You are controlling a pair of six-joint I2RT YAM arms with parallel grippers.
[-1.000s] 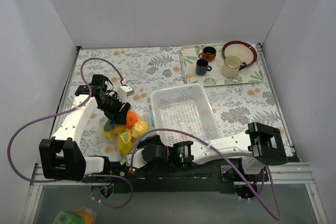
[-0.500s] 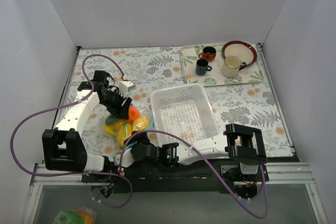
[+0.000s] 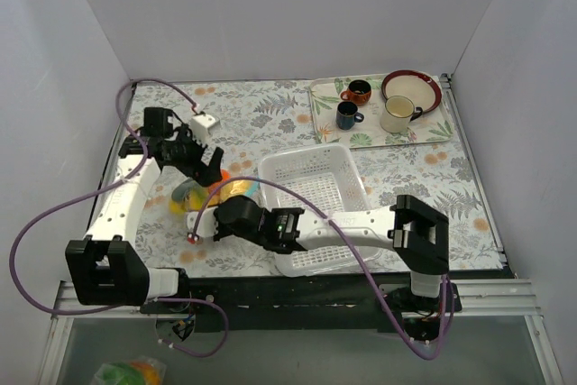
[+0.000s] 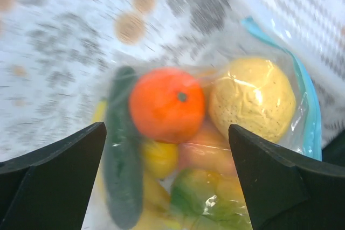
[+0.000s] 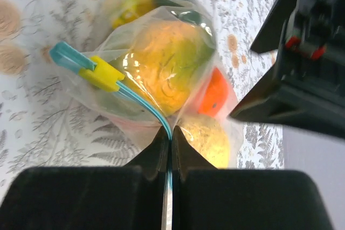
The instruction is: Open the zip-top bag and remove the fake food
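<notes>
The left gripper lifted off the zip-top bag and drew back toward the far left. A second earlier it had been down among the fruit, and it ended above the bag with jaws spread. The right gripper swung out from the near edge to the bag, fingers pinched on the blue zip strip, and its arm came to lie across the white basket. The bag itself slid farther away.
</notes>
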